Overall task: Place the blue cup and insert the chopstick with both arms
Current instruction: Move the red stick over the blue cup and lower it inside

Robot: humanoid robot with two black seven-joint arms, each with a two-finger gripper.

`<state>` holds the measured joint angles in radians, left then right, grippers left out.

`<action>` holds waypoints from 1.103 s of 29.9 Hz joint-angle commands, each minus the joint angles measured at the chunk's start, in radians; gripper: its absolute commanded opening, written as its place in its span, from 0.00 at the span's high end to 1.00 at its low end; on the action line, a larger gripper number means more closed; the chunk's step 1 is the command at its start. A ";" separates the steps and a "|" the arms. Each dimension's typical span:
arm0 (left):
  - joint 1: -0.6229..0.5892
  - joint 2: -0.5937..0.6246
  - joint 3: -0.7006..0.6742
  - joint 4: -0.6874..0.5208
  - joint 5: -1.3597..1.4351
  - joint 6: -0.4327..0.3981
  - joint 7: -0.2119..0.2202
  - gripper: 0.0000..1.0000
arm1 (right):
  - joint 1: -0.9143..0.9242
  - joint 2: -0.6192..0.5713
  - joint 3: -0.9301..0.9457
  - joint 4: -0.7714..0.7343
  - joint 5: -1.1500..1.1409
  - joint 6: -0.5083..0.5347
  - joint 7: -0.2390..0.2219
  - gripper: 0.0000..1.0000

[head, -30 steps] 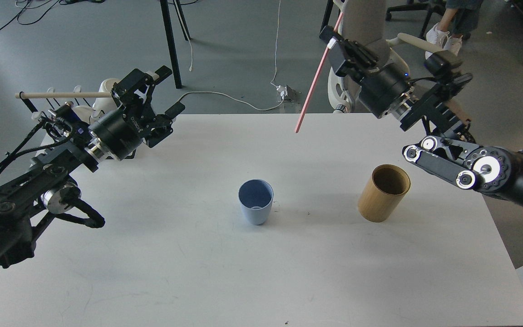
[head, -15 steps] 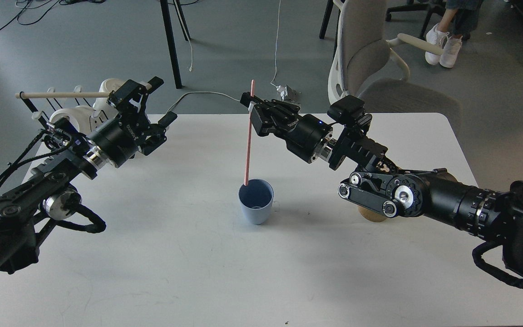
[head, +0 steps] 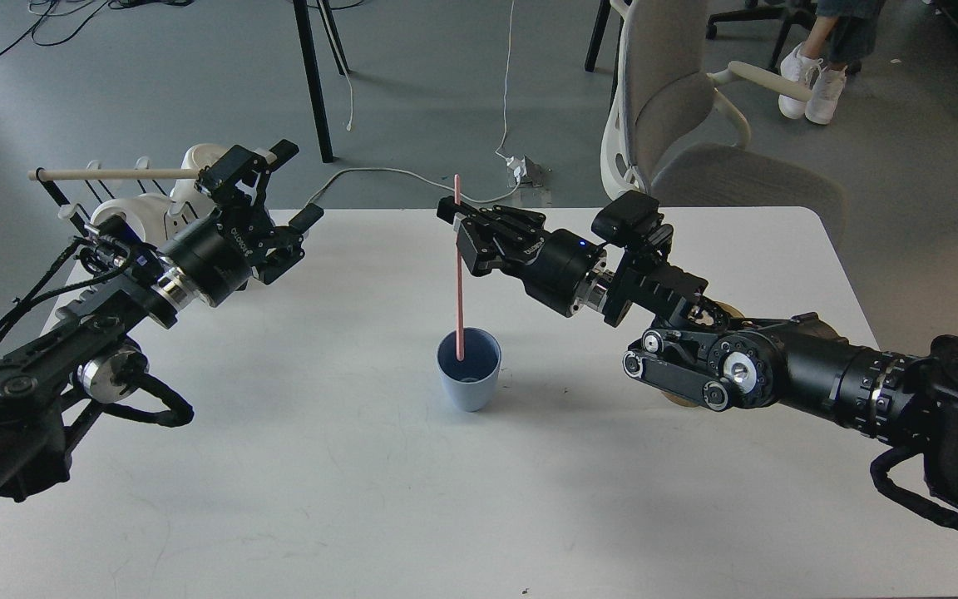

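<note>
The blue cup [head: 469,368] stands upright in the middle of the white table [head: 362,491]. My right gripper [head: 456,223] is shut on the pink chopstick [head: 459,291] near its top and holds it upright above the cup. The stick's lower tip is inside the cup's mouth. My left gripper [head: 283,187] is open and empty, raised over the table's far left, well apart from the cup.
A tan wooden cup [head: 724,314] is mostly hidden behind my right arm. A black wire rack with a pale wooden rod [head: 113,174] and white mugs [head: 134,210] stands at the far left corner. A grey office chair [head: 695,108] is behind the table.
My right gripper has swung from the far right to above the blue cup with the chopstick, turned it upright and lowered its tip into the cup. The left arm barely moved.
</note>
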<state>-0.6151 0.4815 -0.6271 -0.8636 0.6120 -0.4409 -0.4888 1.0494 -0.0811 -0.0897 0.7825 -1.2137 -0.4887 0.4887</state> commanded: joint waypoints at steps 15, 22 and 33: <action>0.000 0.002 0.001 0.000 0.000 -0.001 0.000 0.02 | -0.015 -0.008 -0.036 0.004 -0.043 0.000 0.000 0.99; 0.000 0.003 0.001 0.000 0.000 -0.001 0.000 0.02 | -0.020 -0.006 -0.035 0.008 -0.043 0.000 0.000 0.77; 0.000 0.002 0.001 0.000 0.000 -0.001 0.000 0.02 | -0.028 -0.009 -0.013 0.024 -0.035 0.000 0.000 0.57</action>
<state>-0.6151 0.4835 -0.6258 -0.8636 0.6120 -0.4419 -0.4886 1.0245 -0.0887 -0.1149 0.7968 -1.2525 -0.4887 0.4887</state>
